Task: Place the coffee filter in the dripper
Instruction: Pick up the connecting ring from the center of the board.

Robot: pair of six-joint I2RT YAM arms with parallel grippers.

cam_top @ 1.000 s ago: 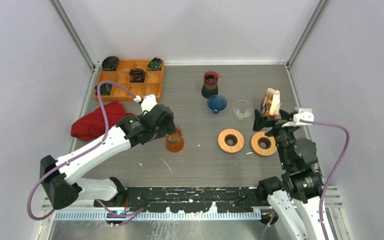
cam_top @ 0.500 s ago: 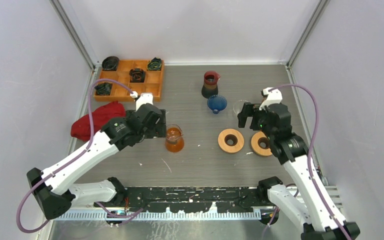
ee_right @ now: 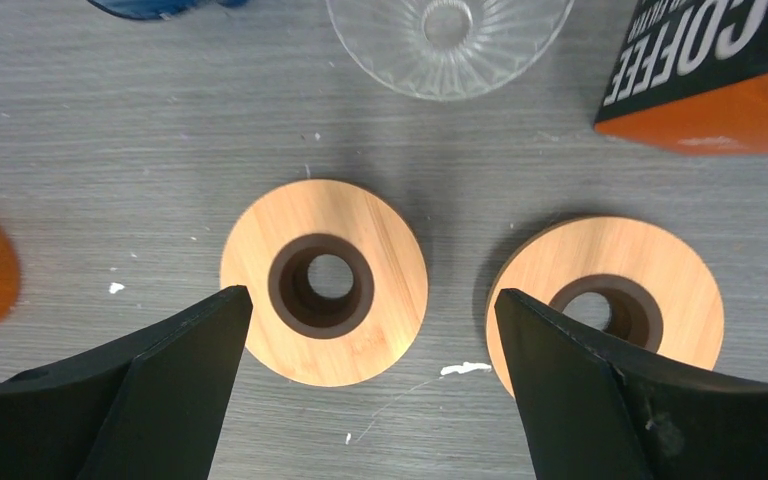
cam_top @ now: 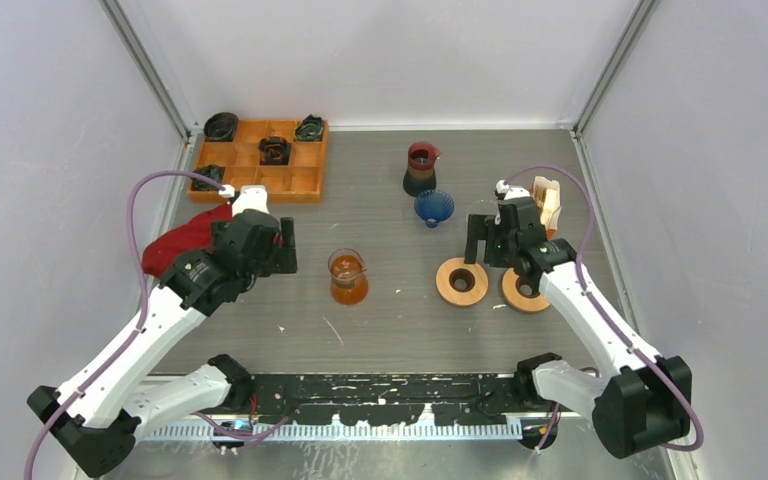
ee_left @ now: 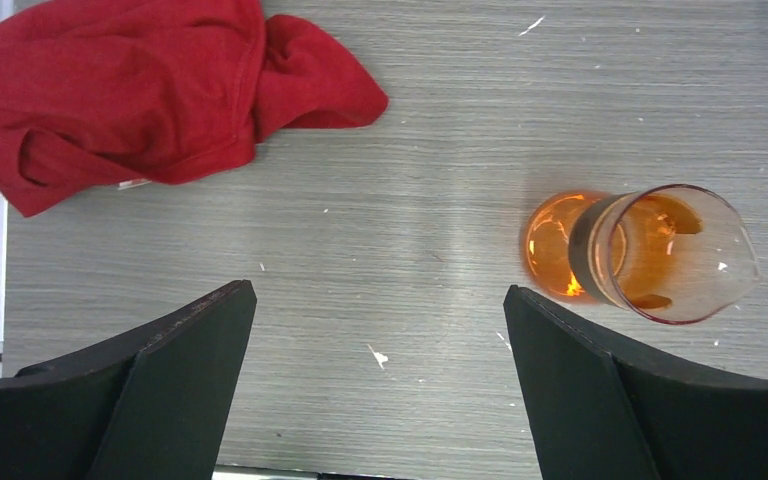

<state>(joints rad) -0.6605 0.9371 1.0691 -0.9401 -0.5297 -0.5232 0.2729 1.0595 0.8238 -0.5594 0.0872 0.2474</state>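
Observation:
A clear glass dripper (ee_right: 448, 40) and a blue dripper (cam_top: 433, 207) stand at the back middle. In the top view my right arm hides the clear one. The orange coffee filter box (cam_top: 545, 203) stands right of them and also shows in the right wrist view (ee_right: 710, 80). My right gripper (cam_top: 477, 240) is open and empty. It hovers over two wooden rings (ee_right: 325, 283) (ee_right: 605, 300), just in front of the clear dripper. My left gripper (cam_top: 285, 250) is open and empty, left of an orange glass carafe (cam_top: 348, 277).
A red cloth (cam_top: 185, 240) lies at the left beside my left arm. An orange tray (cam_top: 260, 160) with dark items sits at the back left. A dark red carafe (cam_top: 421, 168) stands behind the blue dripper.
My left gripper has drawn back leftward, away from the orange carafe. My right arm has swung forward and left, from the right edge to above the wooden rings.

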